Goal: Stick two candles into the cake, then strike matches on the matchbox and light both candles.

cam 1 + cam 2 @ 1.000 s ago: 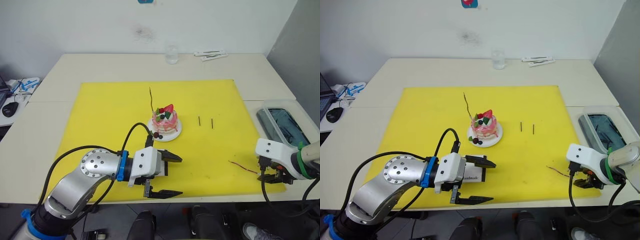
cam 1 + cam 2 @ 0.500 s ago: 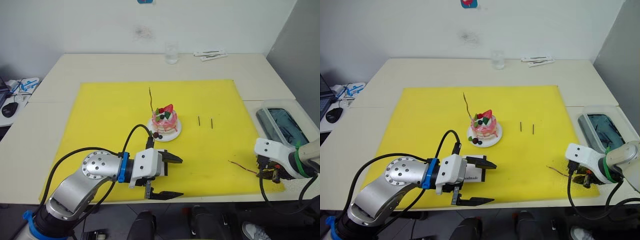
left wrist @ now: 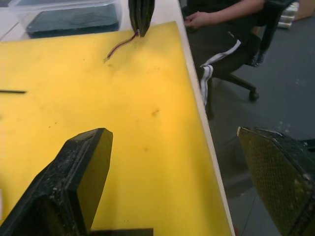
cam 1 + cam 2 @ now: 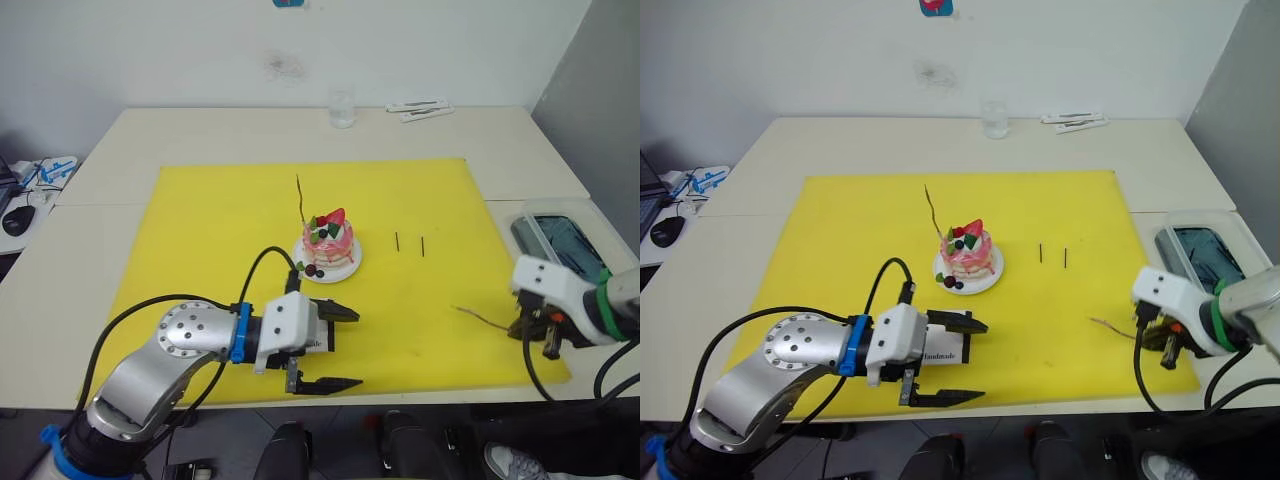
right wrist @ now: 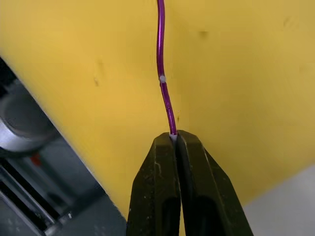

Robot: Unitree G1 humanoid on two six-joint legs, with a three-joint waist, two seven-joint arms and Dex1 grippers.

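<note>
Up close, right gripper (image 5: 173,139) pinches candle (image 5: 163,73); head views reveal left gripper (image 4: 335,348) agape.

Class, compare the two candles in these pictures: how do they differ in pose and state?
The candle in the cake stands upright, stuck into the cake; the other candle lies low over the yellow mat. The first stands free; the second is pinched at one end by the right hand. Both are thin and wavy.
</note>
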